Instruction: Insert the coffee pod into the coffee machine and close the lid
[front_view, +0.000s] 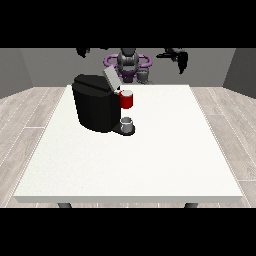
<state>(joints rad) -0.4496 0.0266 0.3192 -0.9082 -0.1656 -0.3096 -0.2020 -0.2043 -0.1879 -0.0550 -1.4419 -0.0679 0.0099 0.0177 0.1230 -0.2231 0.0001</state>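
Front view: I am holding both robot hands high behind the worktop (165, 165). The coffee pod (144, 76) is lying nearer the robot hand at the view's right (176, 55), toward eight o'clock; its fingers I cannot tell. The coffee machine (97, 107) is standing with its lid (111, 78) up.

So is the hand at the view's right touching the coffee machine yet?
Apart. The front view shows the hand at the view's right raised near the robot's shoulder, with bare table between it and the coffee machine.

Matt black plastic coffee machine (96, 107) stands on a smooth white table (150, 160); wood-plank floor (25, 125).
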